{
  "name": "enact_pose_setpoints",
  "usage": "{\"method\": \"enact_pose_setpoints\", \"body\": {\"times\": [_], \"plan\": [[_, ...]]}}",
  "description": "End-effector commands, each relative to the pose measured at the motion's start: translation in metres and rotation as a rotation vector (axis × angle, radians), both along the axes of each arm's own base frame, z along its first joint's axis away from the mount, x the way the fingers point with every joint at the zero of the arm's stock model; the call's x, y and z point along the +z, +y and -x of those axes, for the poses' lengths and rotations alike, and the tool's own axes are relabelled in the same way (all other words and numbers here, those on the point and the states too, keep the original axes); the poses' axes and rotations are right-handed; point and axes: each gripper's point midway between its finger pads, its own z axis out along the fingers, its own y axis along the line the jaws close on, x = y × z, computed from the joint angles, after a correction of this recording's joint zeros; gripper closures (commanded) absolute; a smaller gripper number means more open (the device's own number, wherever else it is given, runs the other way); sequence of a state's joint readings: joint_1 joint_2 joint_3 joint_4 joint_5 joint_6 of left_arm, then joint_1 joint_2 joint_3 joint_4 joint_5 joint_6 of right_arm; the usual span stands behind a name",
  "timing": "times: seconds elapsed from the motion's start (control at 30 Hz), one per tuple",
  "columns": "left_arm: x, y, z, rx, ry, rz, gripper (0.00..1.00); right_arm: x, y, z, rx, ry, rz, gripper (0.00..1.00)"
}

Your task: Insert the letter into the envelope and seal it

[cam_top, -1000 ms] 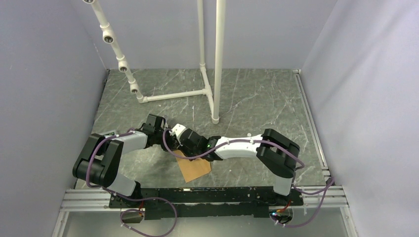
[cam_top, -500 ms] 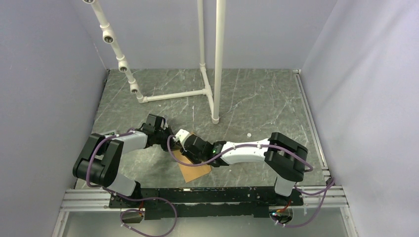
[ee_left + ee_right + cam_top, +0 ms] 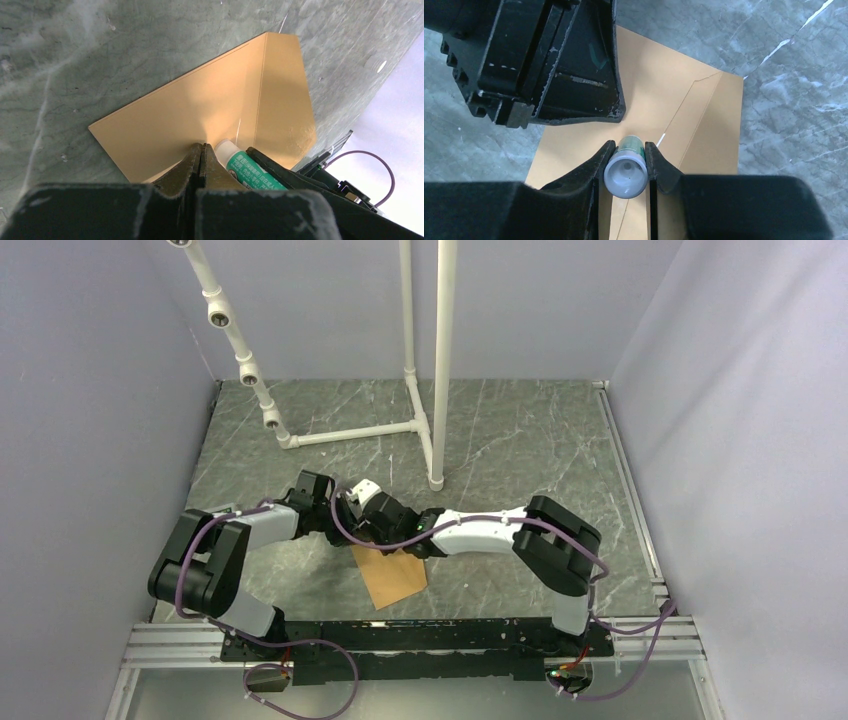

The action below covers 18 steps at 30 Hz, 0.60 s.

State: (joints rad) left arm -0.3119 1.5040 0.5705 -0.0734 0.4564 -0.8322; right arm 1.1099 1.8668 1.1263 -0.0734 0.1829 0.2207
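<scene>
The orange-brown envelope point(image 3: 393, 578) lies flat on the grey marble table, its flap crease showing in the right wrist view point(image 3: 704, 115). My left gripper point(image 3: 347, 523) is shut, with its tips point(image 3: 201, 146) pressed down on the envelope point(image 3: 200, 107). My right gripper point(image 3: 380, 538) is shut on a green-and-white glue stick point(image 3: 626, 172), which points down at the envelope just beside the left fingertips. The stick also shows in the left wrist view point(image 3: 250, 167). The left gripper's body point(image 3: 549, 60) fills the upper left of the right wrist view. The pale letter does not show in any view.
A white pipe frame point(image 3: 415, 425) stands on the far half of the table, with an upright pipe's foot point(image 3: 436, 480) just behind the grippers. Grey walls close in left, right and back. A metal rail point(image 3: 420, 635) runs along the near edge.
My right gripper with the glue stick has moved a little away from me and leftward over the envelope, and its elbow has shifted left. The left arm and the envelope have not moved.
</scene>
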Motion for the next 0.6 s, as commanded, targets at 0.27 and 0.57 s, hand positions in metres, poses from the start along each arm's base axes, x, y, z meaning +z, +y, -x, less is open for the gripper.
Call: {"method": "enact_pose_setpoints", "body": {"times": [0.27, 0.57], "plan": [[-0.030, 0.020, 0.004, 0.016, 0.052, -0.130, 0.97, -0.021, -0.054, 0.051, 0.087, 0.095, 0.114, 1.00], [-0.030, 0.018, 0.001, 0.018, 0.055, -0.118, 0.98, 0.018, -0.033, 0.030, 0.050, 0.011, 0.057, 1.00]]}}
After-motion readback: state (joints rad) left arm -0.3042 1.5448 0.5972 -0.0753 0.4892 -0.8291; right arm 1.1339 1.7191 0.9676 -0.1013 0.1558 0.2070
